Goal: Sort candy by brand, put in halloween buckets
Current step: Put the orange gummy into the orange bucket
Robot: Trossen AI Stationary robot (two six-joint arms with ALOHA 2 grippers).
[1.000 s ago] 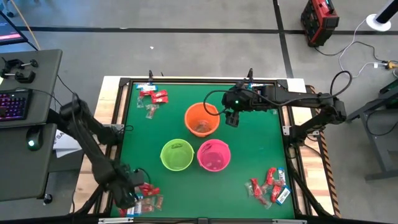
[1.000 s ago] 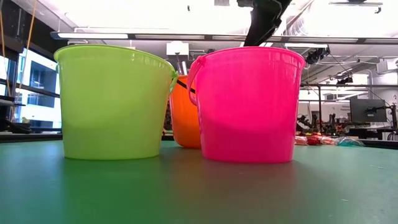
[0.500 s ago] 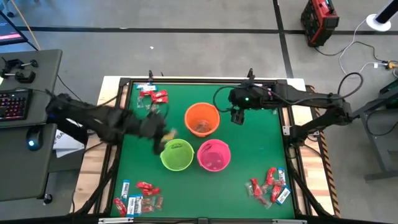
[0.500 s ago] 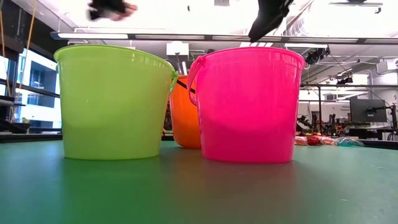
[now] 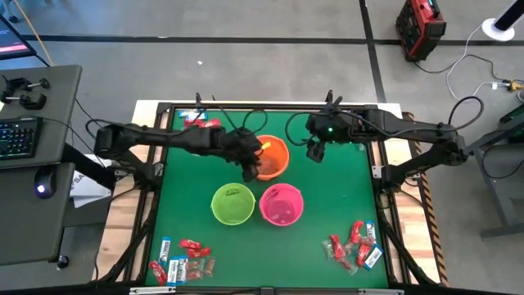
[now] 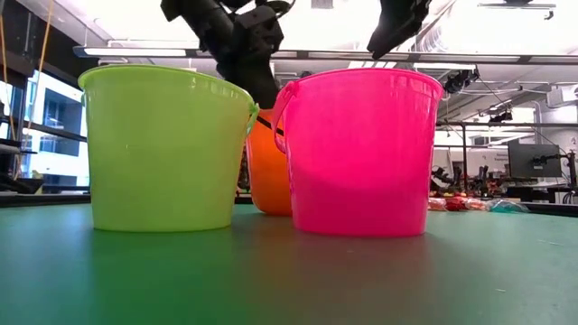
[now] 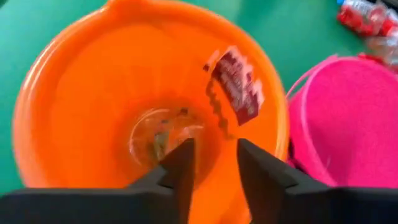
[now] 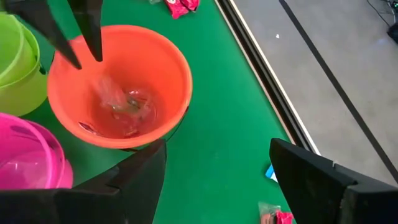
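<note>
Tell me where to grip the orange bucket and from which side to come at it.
Grip the orange bucket by its thin upright rim, coming straight down from above with one finger inside and one outside. Its round wall looks too wide to span. The far, bare-table side seems best: the green bucket and pink bucket crowd its near side, and the left gripper hangs over its left rim.

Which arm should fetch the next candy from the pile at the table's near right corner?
Right, probably. Its pincer hangs open and empty beside the orange bucket, on that pile's side. The left pincer is over the bucket, a candy dropping.
</note>
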